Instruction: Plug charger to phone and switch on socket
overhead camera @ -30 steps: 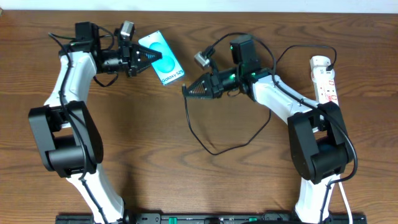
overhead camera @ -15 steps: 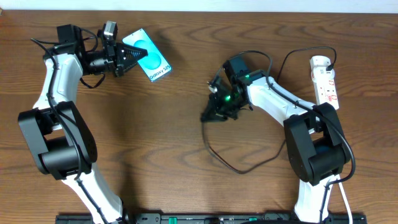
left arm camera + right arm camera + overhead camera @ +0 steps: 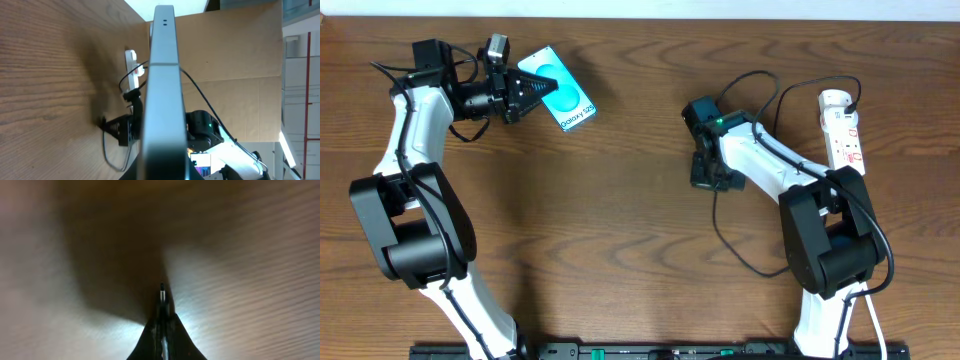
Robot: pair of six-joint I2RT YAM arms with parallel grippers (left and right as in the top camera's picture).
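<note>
Left end effector (image 3: 533, 96), clamped on the phone (image 3: 558, 90), presents its free end toward the right end effector (image 3: 161, 314), which pinches the charger (image 3: 161, 291) at its tip just above the table (image 3: 620, 230), apparently setting it down.

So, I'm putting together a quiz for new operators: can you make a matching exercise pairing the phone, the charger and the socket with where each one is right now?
Things:
1. phone
2. charger, its connector tip
3. socket

Places:
A. lying on the table at its far right edge
B. pinched in the right gripper, which points down at the wood
C. held in the left gripper, at the upper left

Pairs: 1-C, 2-B, 3-A
</note>
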